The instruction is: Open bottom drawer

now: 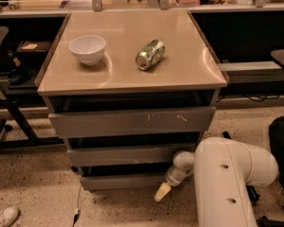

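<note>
Blocking my view: the white arm [227, 183] fills the lower right and covers the cabinet's lower right corner.
Around: a white shoe [4, 216] lies on the floor at lower left.
Cabinet top [189, 74]: a white bowl [87, 48] stands upright, and a green can [150, 54] lies on its side, apart from it.
Bottom drawer [123, 181]: lowest of 3 grey fronts; its inside is hidden from me.
Gripper [163, 191]: low at that drawer's right end; wide or narrow, I cannot tell.

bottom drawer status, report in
Gripper low at the right end of the bottom drawer front. Drawer's inside not showing; looks about shut. Thin cable on the floor by its left corner.
</note>
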{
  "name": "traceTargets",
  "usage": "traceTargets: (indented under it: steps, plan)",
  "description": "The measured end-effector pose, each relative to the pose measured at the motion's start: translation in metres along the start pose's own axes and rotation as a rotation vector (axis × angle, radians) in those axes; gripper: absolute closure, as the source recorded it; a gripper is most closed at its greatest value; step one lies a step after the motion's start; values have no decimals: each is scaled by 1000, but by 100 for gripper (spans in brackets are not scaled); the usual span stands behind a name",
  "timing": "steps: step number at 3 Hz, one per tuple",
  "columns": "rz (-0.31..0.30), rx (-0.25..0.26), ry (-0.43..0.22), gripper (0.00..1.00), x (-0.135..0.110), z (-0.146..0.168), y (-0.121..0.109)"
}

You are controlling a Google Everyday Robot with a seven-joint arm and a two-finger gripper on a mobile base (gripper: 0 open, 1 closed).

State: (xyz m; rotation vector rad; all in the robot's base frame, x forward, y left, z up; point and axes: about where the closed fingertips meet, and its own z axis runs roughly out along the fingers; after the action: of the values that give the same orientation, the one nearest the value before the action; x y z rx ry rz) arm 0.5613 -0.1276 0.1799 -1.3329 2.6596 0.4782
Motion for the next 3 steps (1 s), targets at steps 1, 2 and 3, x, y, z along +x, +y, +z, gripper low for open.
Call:
traceTargets:
  steps: [1, 2, 3]
  plan:
    - [0, 0, 0, 0, -2, -5, 1]
    - [4, -70, 47, 0, 32, -9, 32]
    - [16, -120, 81, 0, 59, -16, 55]
